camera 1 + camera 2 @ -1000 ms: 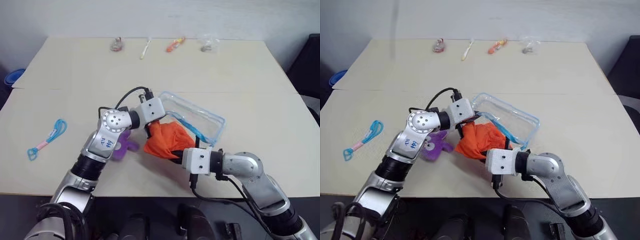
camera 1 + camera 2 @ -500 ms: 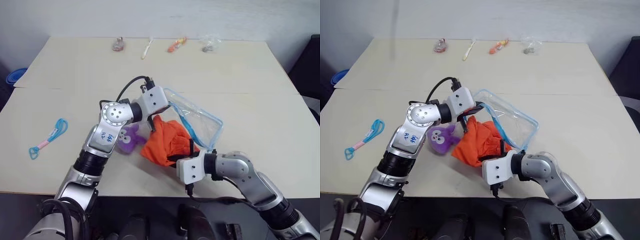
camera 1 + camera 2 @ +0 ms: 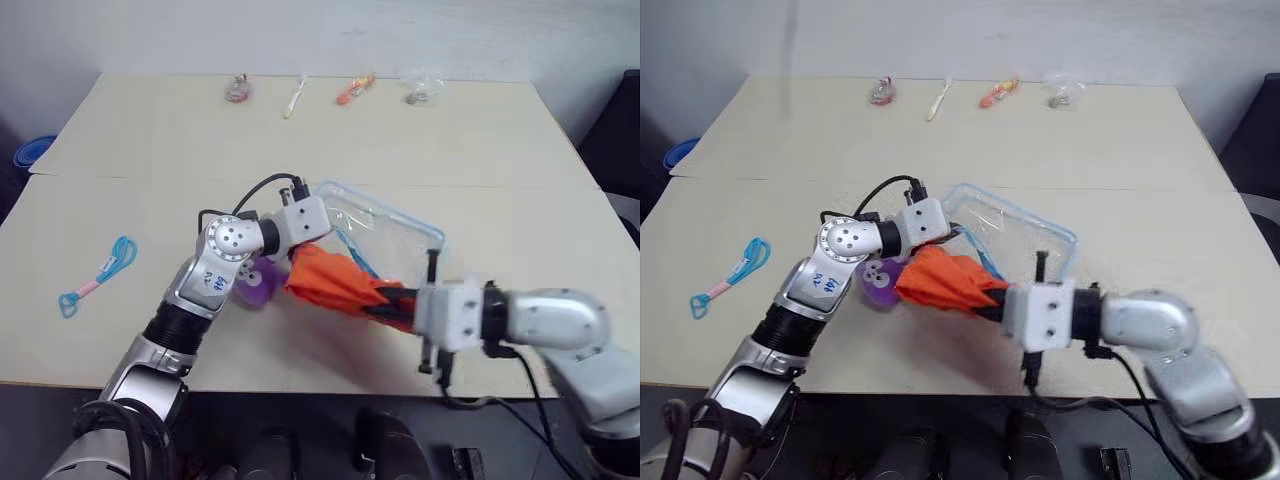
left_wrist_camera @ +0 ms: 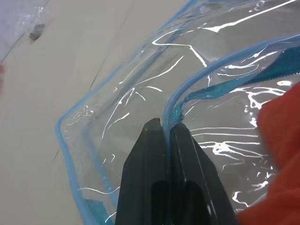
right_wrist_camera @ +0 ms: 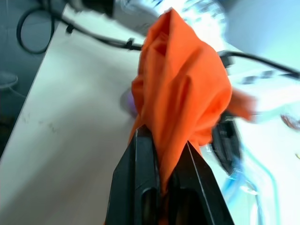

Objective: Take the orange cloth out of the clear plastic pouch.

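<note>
At mid-table, the orange cloth [image 3: 340, 285] stretches ten-to-four — right gripper [image 5: 161, 154] pinching it, left gripper [image 4: 165, 129] pinching the clear plastic pouch [image 3: 395, 232] rim; open tabletop [image 3: 300, 150] toward twelve.

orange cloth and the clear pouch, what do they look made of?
Orange cloth: soft matte fabric, by its folds and the way it bunches between the right gripper's fingers; weave too fine to tell. Clear plastic pouch: thin glossy see-through plastic, with white glare streaks and creases, and light blue edging that looks like plastic or fabric tape.

Glossy clear plastic pouch [image 3: 385, 232], soft matt orange cloth [image 3: 335, 285], smooth matt table [image 3: 150, 150]
</note>
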{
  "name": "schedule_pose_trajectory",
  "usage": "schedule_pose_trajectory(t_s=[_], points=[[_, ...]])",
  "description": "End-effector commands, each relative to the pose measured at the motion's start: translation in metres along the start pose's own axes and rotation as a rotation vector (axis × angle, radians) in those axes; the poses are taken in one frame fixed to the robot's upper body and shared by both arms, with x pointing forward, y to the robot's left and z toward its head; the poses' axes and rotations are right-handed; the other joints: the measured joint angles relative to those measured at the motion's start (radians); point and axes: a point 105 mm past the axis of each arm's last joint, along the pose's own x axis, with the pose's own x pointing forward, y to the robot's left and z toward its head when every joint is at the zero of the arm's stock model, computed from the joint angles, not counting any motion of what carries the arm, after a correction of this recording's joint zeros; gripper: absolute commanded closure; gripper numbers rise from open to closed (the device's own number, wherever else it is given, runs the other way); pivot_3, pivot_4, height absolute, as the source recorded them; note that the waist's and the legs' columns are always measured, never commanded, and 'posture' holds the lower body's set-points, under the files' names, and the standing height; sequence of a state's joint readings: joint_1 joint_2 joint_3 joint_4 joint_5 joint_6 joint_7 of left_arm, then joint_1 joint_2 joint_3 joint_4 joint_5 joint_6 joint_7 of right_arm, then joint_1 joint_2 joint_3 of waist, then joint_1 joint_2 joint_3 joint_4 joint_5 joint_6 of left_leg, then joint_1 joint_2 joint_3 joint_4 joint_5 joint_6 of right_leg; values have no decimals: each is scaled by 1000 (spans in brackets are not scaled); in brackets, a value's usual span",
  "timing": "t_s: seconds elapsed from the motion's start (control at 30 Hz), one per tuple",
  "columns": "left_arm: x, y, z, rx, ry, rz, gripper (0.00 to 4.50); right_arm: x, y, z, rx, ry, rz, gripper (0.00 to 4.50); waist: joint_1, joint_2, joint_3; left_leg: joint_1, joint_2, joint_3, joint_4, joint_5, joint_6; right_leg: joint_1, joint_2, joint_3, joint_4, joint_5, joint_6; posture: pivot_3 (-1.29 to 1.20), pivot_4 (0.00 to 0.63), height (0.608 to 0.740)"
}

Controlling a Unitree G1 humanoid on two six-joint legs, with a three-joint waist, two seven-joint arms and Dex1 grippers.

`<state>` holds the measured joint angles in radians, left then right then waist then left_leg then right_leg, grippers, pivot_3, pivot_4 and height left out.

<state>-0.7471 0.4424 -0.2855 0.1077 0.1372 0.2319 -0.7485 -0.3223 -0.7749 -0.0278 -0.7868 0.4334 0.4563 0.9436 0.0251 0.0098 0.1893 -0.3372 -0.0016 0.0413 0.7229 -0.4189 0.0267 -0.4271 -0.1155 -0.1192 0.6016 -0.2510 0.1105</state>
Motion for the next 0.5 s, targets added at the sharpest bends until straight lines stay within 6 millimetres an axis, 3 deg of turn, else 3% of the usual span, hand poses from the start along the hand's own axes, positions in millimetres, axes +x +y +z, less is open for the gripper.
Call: schedule_pose_trajectory(t_s=[0.03, 0.17, 0.4, 0.5], points=[[-12, -3, 12, -21, -67, -63, 3565, -15, -8, 27, 66, -48, 2, 4500, 0, 0, 0, 0, 1, 0, 0, 0, 0, 0, 0, 0, 0, 0, 0, 0, 150, 740], [-27, -13, 18, -49, -102, -159, 2301, -30, -16, 35, 142, -40, -18, 4500, 1, 0, 0, -1, 2, -1, 0, 0, 0, 0, 0, 0, -1, 0, 0, 0, 150, 740], [-81, -22, 30, -186, -154, -380, 71, -56, -33, 36, 163, 40, -105, 4500, -1, 0, 0, 0, 3, 0, 0, 0, 0, 0, -1, 0, -1, 0, 0, 0, 150, 740], [-109, -18, 38, -268, -177, -518, 29, -76, -48, 31, 167, 97, -186, 4500, 1, 0, 0, -1, 3, 0, 0, 0, 1, 0, -1, 0, 0, 0, 0, 0, 150, 740]])
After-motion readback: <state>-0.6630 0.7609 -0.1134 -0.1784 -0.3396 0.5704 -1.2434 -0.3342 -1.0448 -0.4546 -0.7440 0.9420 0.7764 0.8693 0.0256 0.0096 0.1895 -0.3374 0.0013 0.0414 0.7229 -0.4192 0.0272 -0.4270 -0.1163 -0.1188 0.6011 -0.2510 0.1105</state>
